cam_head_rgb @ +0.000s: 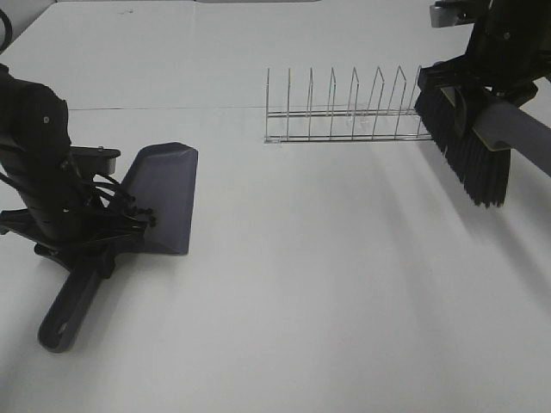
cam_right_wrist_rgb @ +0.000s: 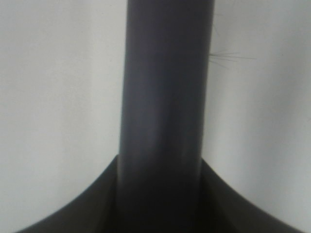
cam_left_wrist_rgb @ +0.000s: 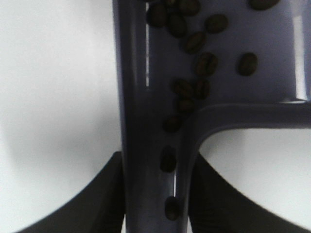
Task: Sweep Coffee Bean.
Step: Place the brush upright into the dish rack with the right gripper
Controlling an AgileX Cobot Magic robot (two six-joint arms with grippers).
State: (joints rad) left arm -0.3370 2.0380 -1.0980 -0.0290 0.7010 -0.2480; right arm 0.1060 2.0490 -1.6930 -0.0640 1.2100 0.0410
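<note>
My left gripper (cam_head_rgb: 96, 234) is shut on the handle of the grey dustpan (cam_head_rgb: 164, 194), which rests on the white table at the left. In the left wrist view several coffee beans (cam_left_wrist_rgb: 206, 63) lie inside the dustpan (cam_left_wrist_rgb: 141, 97) and along its handle channel, between my fingers (cam_left_wrist_rgb: 99, 206). No beans show on the table in the exterior view. My right gripper (cam_head_rgb: 491, 82) is shut on the grey handle (cam_head_rgb: 521, 129) of the brush and holds its black bristles (cam_head_rgb: 469, 159) above the table at the far right. The right wrist view shows only that handle (cam_right_wrist_rgb: 165, 97).
A wire dish rack (cam_head_rgb: 344, 112) stands at the back centre, its right end close to the brush bristles. The white table (cam_head_rgb: 327, 292) spreads between the dustpan and the brush. A seam line crosses the table at the back.
</note>
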